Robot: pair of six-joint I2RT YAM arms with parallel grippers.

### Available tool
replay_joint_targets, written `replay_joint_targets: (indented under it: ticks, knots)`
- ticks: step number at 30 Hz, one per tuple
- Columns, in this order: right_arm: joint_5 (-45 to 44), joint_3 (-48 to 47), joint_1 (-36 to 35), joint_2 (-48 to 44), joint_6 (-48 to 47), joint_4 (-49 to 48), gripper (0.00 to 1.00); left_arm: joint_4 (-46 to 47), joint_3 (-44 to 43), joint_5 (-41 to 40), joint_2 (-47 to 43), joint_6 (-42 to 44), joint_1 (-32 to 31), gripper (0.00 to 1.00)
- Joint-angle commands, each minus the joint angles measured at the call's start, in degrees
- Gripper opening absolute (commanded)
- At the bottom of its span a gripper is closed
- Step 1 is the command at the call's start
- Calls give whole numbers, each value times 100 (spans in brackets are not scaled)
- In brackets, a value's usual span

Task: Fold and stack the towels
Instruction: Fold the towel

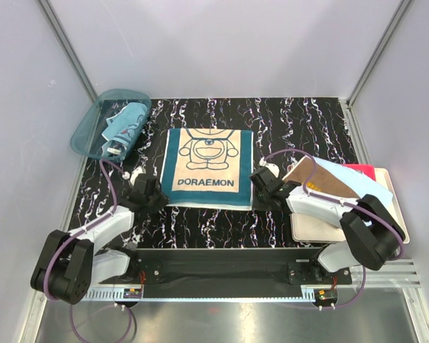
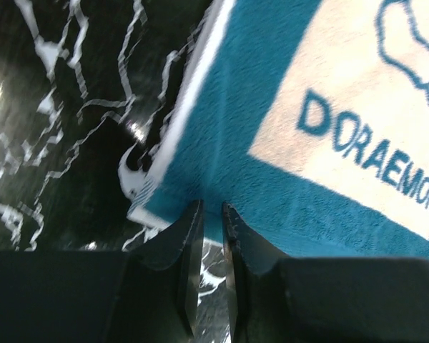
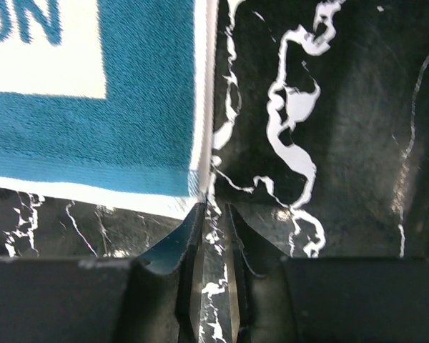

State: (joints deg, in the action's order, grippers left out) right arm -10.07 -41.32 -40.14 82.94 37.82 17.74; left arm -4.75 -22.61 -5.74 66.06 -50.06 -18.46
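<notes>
**A:** Where is the square teal-bordered towel with the cream cartoon panel (image 1: 209,168) lying?

**B:** It is lying flat in the middle of the black, white-veined surface (image 1: 307,121). The left tool (image 2: 211,209) is sitting at the towel's left corner on the side of the surface's near edge. The right tool (image 3: 214,209) is sitting at the right corner on that same side.

**A:** Are they gripping it?

**B:** Apparently not. Each is standing only a slit apart, with bare surface showing between its fingers and the cloth just at the tips.

**A:** What is this fold asking for?

**B:** Probably each tool should be slipping one finger under its corner and pinching the hem fully. Then both should be leaving that edge where it is and going on to the far one, keeping the corners matched so the fold is landing square.
</notes>
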Motion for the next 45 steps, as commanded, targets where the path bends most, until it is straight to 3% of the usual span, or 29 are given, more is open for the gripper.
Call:
replay_joint_targets:
  ticks: [1,7,13,17,22,26,30,37,45]
  knots:
    - [-233,89,-47,-313,120,213,23,-570,90,-182,-207,-416,-53,22]
    - [-294,-278,-38,-594,67,546,25,-1009,-330,-217,-488,-14,-70,24]
    - [-42,-1709,566,-367,-485,635,30,-1037,-1822,-725,-499,803,-70,45]
    - [601,-2835,1174,711,-802,353,29,-449,-2887,-692,282,1454,35,49]
    - [1357,-4602,1517,2058,-1022,109,25,457,-4065,-464,2145,1903,202,49]
    - [2191,-5491,1772,3182,-1040,-427,22,1693,-4751,-16,3357,2272,386,48]
    - [3141,-6315,1861,4053,-795,-1087,21,2143,-5270,808,4255,2317,597,47]
    - [3740,-7372,1861,5434,-22,-1659,18,2330,-5797,1531,5293,2027,773,46]
    - [3608,-8304,1940,6366,190,-1106,18,1162,-6738,1181,6093,1712,852,46]
